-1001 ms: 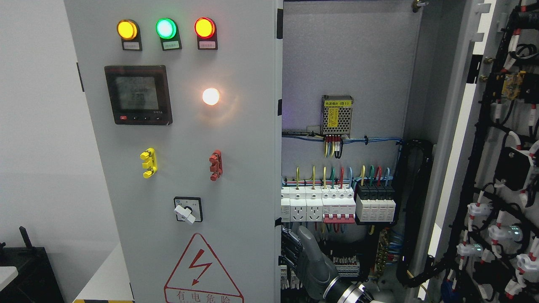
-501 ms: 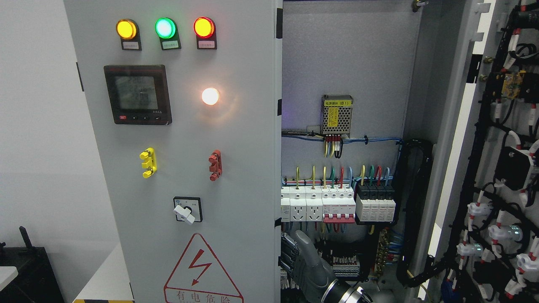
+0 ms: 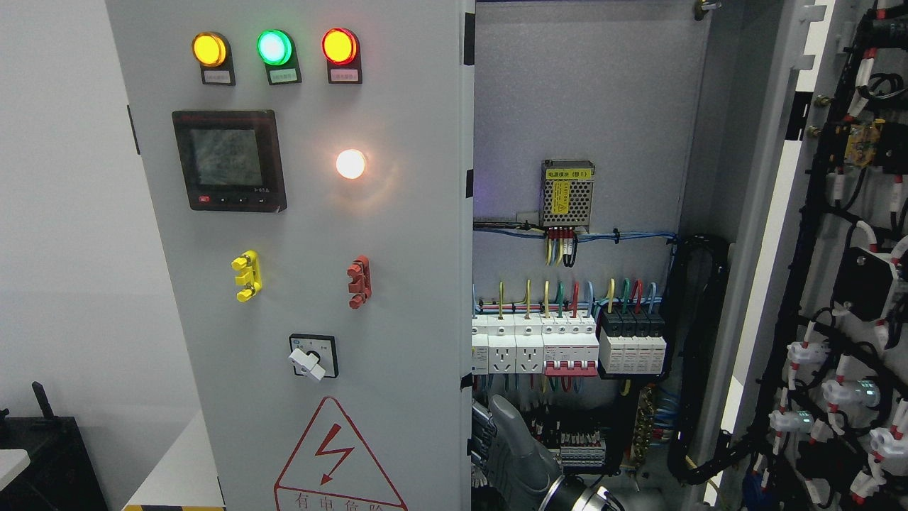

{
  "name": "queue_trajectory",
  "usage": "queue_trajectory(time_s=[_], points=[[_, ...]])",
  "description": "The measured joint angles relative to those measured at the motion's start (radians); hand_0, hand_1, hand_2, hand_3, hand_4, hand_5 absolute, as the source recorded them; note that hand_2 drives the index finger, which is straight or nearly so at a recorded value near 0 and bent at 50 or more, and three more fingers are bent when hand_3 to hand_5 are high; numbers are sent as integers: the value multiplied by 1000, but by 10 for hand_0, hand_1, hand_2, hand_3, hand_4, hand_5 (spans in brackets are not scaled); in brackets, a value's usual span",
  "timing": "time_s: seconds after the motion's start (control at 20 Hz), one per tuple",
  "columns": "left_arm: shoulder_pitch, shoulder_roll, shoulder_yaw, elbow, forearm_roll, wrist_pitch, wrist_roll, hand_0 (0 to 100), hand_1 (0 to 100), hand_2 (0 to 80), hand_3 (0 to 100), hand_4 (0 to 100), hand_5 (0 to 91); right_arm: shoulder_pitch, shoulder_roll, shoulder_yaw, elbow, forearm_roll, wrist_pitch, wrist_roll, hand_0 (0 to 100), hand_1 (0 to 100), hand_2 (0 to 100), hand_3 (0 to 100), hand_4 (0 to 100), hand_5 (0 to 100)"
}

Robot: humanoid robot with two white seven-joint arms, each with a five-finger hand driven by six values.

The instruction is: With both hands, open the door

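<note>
Left door (image 3: pixel 319 284) stands before the cabinet's left half; right door (image 3: pixel 851 284) swung wide at far right. Between them, the power supply (image 3: pixel 567 195) sits above the breaker row (image 3: pixel 567 344). A robot hand (image 3: pixel 514 447) lies below the breakers.

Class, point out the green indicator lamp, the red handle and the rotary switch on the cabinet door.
green indicator lamp (image 3: pixel 274 47), head view, centre of its lit lens.
red handle (image 3: pixel 359 282), head view, middle of its body.
rotary switch (image 3: pixel 310 362), head view, its white knob.

Grey left door (image 3: pixel 369 298) near closed, lamps lit, warning triangle low; right door (image 3: pixel 844 270) swung wide, wiring exposed.
</note>
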Motion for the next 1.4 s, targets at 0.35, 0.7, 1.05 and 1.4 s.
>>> queue_trajectory(time_s=[0.35, 0.7, 1.05, 1.4], points=[[0, 0, 0, 0, 0, 0, 0, 0, 0, 0, 0, 43, 0, 4, 1, 1, -12, -1, 1, 17, 0, 0, 0, 0, 0, 0], [0, 0, 0, 0, 0, 0, 0, 0, 0, 0, 0, 43, 0, 9, 3, 3, -22, -1, 4, 41, 0, 0, 0, 0, 0, 0], [0, 0, 0, 0, 0, 0, 0, 0, 0, 0, 0, 43, 0, 16, 7, 6, -34, -1, 3, 57, 0, 0, 0, 0, 0, 0], [0, 0, 0, 0, 0, 0, 0, 0, 0, 0, 0, 43, 0, 19, 12, 18, -46, -1, 2, 60, 0, 0, 0, 0, 0, 0]])
